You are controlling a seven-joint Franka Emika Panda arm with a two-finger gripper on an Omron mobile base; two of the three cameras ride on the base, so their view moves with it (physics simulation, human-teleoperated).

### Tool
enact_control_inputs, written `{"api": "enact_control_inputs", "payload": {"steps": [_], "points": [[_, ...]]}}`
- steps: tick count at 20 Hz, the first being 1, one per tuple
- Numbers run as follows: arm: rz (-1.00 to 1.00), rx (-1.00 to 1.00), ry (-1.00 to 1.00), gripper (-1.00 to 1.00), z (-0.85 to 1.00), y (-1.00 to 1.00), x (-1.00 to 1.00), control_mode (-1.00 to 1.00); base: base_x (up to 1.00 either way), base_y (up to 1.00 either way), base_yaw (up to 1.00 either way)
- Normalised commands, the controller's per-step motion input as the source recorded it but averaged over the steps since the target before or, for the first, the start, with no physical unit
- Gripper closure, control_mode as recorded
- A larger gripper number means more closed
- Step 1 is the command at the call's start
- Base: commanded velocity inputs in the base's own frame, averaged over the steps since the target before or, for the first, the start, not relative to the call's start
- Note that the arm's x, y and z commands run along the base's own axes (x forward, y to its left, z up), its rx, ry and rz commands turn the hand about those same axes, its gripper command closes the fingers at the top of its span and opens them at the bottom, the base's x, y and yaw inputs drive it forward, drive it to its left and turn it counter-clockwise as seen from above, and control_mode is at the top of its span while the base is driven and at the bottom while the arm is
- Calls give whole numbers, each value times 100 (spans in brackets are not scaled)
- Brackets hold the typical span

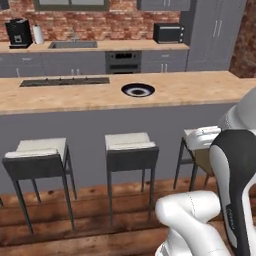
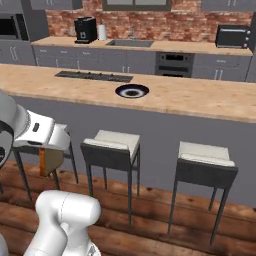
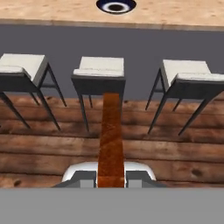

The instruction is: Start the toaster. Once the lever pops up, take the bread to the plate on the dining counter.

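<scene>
My gripper point(image 3: 111, 180) is shut on the bread point(image 3: 110, 135), a tan-brown slice seen edge-on, reaching forward from between the fingers. In the base views the bread point(image 2: 50, 161) point(image 1: 203, 161) hangs below the white hand, low in front of the stools. The plate point(image 1: 126, 90) point(image 2: 120, 91) point(image 3: 101, 5), dark-rimmed with a white ring around a dark centre, lies empty on the dining counter point(image 1: 195, 90) point(image 2: 205, 100) point(image 3: 175, 13), ahead of and above the gripper. The toaster is out of view.
Three white-cushioned stools point(image 1: 131, 146) point(image 2: 111, 144) point(image 3: 99, 70) stand along the counter's grey front on a wood floor. A cooktop point(image 1: 64, 81) is set into the counter left of the plate. The back wall holds a sink, a coffee machine point(image 1: 19, 33) and a black oven box point(image 1: 169, 33).
</scene>
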Motion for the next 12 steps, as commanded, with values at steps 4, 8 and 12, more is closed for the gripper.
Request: {"api": "enact_control_inputs", "payload": {"steps": [4,8,12], "points": [[0,0,0,100,0,0,0,100,46,-46,3],[0,0,0,100,0,0,0,100,56,-15,-5],[0,0,0,100,0,0,0,100,76,0,-11]]}}
